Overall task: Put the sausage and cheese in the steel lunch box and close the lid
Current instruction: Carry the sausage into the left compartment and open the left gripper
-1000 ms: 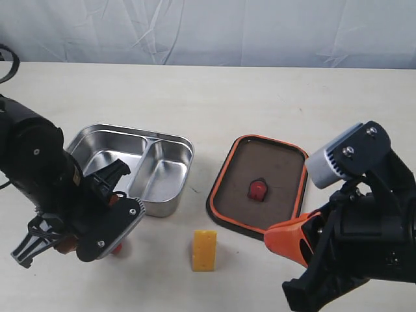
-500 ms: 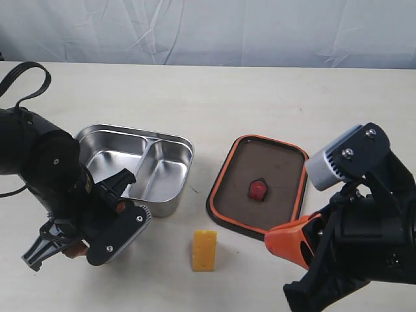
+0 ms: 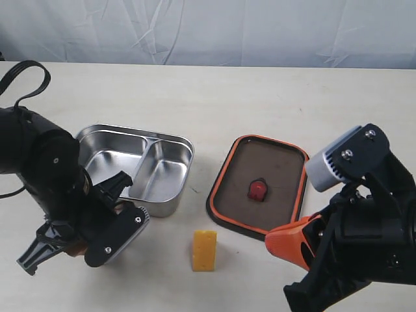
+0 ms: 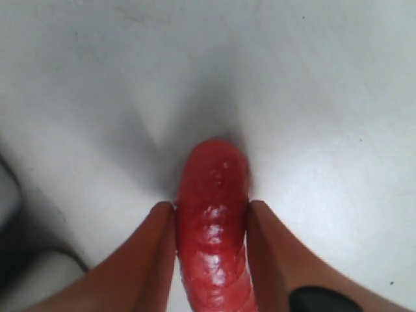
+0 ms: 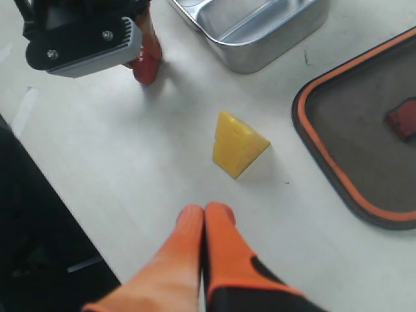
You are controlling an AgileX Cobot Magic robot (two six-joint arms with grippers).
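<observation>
Left wrist view — red sausage [image 4: 213,214] snug between the left fingers [image 4: 140,260]

Pale table [image 3: 260,97] | steel lunch box [image 3: 140,132] open, left | lid [image 3: 273,166] flat, right of it | cheese [image 3: 205,250] nearer, between them | sausage [image 4: 213,214] on the tabletop

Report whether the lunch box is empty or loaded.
Empty: both compartments of the steel lunch box show bare metal; the cheese stands outside.
</observation>
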